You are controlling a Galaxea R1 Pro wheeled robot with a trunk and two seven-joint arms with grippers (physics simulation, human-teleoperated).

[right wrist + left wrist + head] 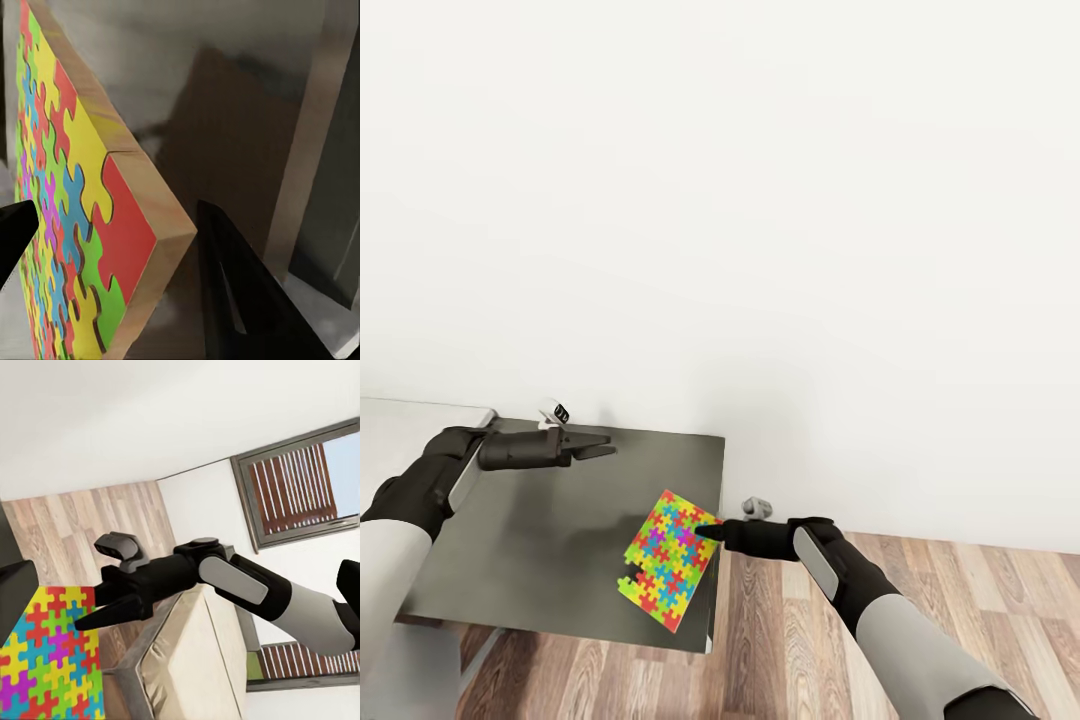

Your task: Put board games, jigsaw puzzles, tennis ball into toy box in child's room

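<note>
The right gripper (709,531) sits about midway along the table's right edge, its two fingers (247,300) spread apart on either side of the puzzle (671,559) edge, one above the coloured face and one below the wooden underside, holding the board. The puzzle is held tilted above the table near its right edge, one corner reaching toward the rim. The right forearm stretches in from the right, over the wood floor (880,640), roughly level with the tabletop.

The left gripper (598,449) hovers above the table's far side, jaws wide open and holding nothing, its arm coming in from the left. Dark bare tabletop lies between the two grippers. A white wall (760,200) rises just behind the table.
</note>
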